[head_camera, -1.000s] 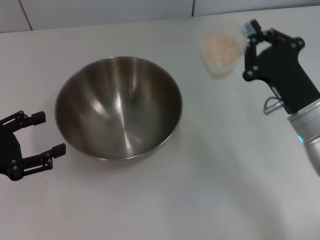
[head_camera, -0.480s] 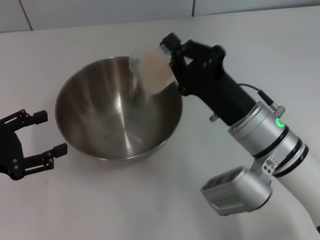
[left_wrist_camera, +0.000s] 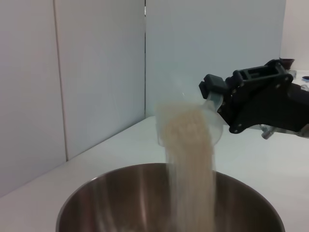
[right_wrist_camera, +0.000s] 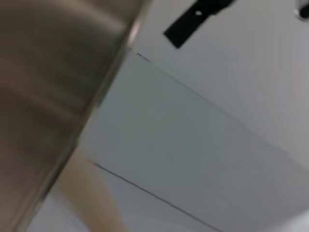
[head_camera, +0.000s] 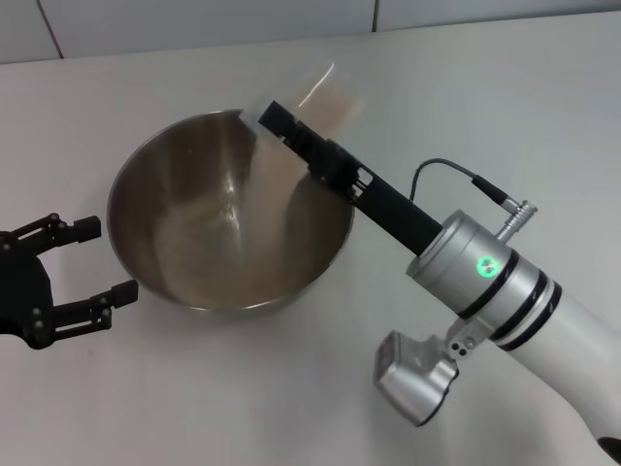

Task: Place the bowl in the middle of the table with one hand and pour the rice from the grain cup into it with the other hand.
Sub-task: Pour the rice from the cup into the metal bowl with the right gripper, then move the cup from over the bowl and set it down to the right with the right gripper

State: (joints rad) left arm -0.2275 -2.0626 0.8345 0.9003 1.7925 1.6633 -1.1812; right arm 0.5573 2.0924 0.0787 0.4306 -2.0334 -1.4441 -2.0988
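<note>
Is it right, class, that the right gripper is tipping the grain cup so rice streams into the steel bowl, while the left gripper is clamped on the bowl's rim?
Not quite. The head view shows the left gripper open and apart from the steel bowl, beside it above the table. The rest holds: the right gripper tips the grain cup and rice streams into the bowl.

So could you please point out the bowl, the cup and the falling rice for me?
bowl [head_camera: 146, 194], head view, on the bare inner wall at its left.
cup [left_wrist_camera: 216, 126], left wrist view, on its clear side wall by the gripper.
rice [left_wrist_camera: 190, 159], left wrist view, mid-stream above the bowl.
</note>
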